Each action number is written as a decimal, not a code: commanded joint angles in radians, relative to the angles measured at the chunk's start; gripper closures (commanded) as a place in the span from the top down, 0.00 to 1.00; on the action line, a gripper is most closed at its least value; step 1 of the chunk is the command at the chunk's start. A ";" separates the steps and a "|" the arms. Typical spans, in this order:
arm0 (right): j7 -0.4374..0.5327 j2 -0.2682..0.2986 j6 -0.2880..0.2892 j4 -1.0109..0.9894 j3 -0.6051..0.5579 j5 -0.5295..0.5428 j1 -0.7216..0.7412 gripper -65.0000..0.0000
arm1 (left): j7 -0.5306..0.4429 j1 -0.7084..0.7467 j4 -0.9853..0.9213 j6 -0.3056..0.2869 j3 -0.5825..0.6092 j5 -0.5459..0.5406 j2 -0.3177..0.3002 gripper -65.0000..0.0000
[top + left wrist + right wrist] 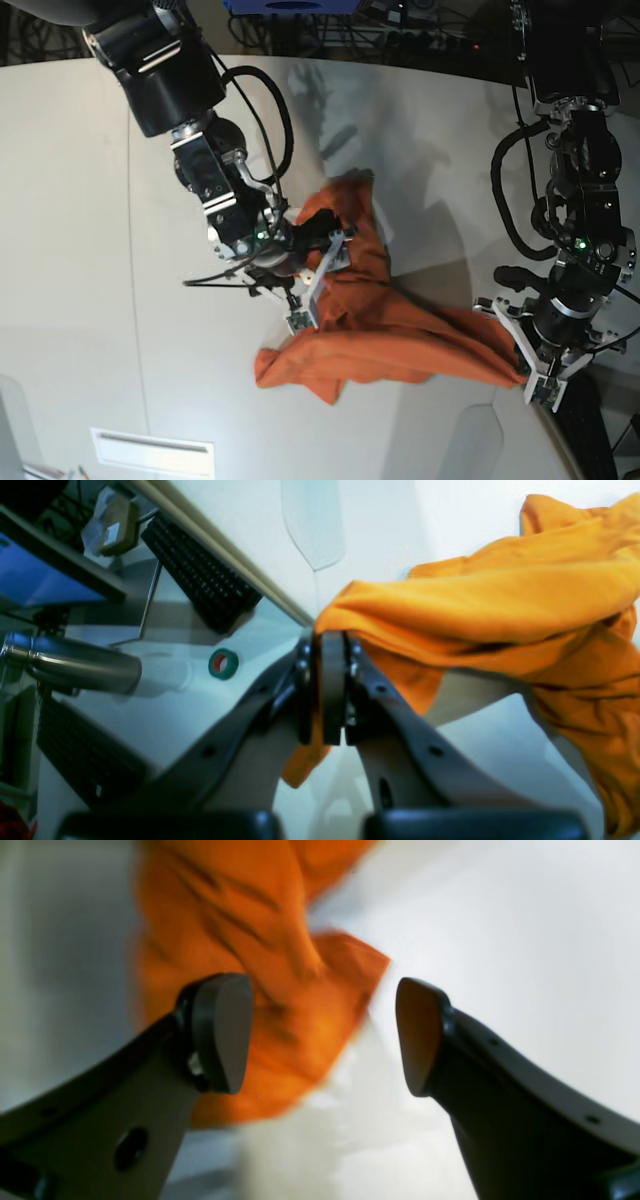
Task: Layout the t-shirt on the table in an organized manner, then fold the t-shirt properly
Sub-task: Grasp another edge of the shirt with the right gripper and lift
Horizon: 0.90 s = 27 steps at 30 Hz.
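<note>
Orange cloth t-shirt (385, 335) lay crumpled across my white tabletop (80, 250), one edge pinched in my left pincer (332, 680) near the rim, my right pincer (322, 1035) gaping wide, empty, above the cloth.

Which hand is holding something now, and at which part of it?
The left hand is shut on a bunched edge of the t-shirt. The right hand is open over the cloth and holds nothing.

A green tape roll (223, 663) lies at 9 o'clock in the left wrist view, a keyboard (200, 575) at 11, a steel cylinder (75, 664) left.
</note>
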 commanded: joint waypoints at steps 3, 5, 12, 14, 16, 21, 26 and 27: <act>0.022 0.006 0.002 -0.039 -0.007 0.139 0.062 0.65 | -0.029 -0.020 0.015 0.010 -0.004 0.006 -0.009 0.00; 0.027 0.006 0.002 -0.093 -0.007 0.182 0.087 0.65 | -0.029 -0.022 0.015 0.010 -0.004 0.006 -0.009 0.00; 0.087 0.003 0.029 -0.220 -0.007 0.194 0.142 0.64 | -0.029 -0.026 0.015 0.010 -0.007 0.006 -0.009 0.00; 0.088 -0.009 0.066 -0.236 -0.001 0.194 0.144 0.63 | -0.029 -0.026 0.015 0.010 -0.004 0.006 -0.009 0.00; 0.092 -0.012 0.082 -0.254 0.001 0.194 0.148 0.56 | -0.029 -0.026 0.015 0.010 -0.004 0.006 -0.009 0.00; 0.124 -0.015 0.085 -0.311 -0.004 0.194 0.165 0.31 | -0.029 -0.028 0.013 0.010 -0.004 0.006 -0.009 0.00; 0.124 -0.017 0.085 -0.312 -0.001 0.194 0.167 0.10 | -0.029 -0.025 0.012 0.010 -0.004 0.006 -0.009 0.00; 0.124 -0.017 0.085 -0.312 -0.002 0.194 0.170 0.00 | -0.029 -0.023 0.012 0.010 -0.004 0.006 -0.009 0.00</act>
